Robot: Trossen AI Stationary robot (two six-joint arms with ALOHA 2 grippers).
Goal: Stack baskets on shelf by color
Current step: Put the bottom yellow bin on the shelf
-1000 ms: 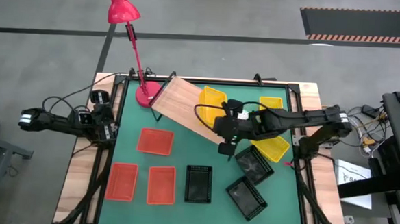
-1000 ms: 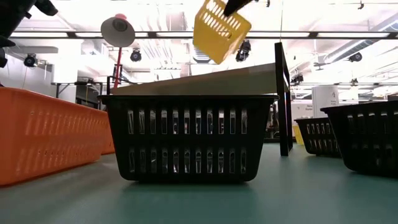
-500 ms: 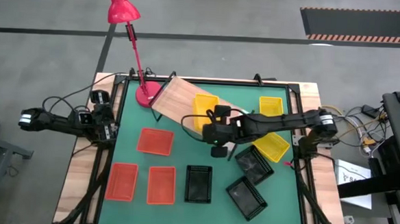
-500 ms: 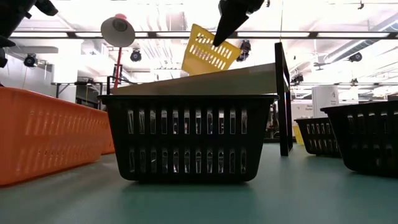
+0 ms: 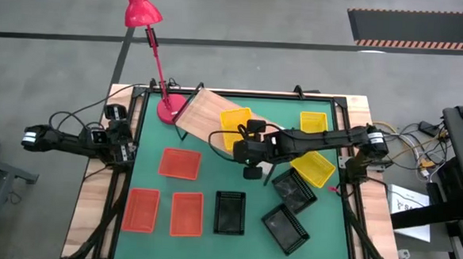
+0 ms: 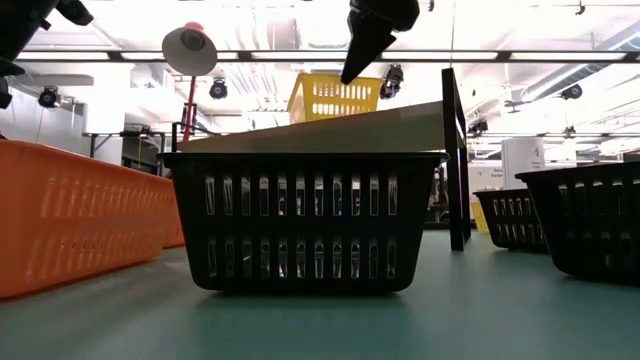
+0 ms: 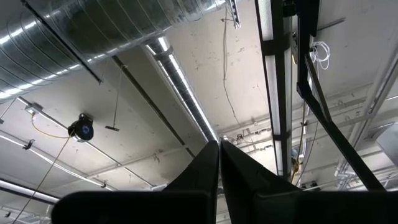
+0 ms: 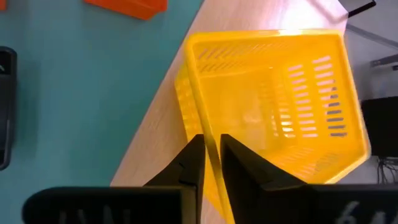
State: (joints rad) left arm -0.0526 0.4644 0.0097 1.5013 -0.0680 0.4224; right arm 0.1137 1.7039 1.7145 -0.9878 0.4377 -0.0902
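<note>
Baskets: one yellow basket (image 5: 233, 123) on shelf (image 5: 204, 116), rim between right hand (image 8: 211, 163) fingers, grip uncertain; eight remain on counter (image 5: 205, 184).

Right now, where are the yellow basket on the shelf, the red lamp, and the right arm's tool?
Yellow basket (image 8: 273, 106): right wrist view, its mesh floor.
Red lamp (image 5: 141, 8): high view, its shade.
Right tool (image 8: 212, 158): right wrist view, between the fingertips at the basket's rim.

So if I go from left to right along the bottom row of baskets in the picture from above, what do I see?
Orange basket → another orange basket → black basket → black basket, sitting crooked.
</note>
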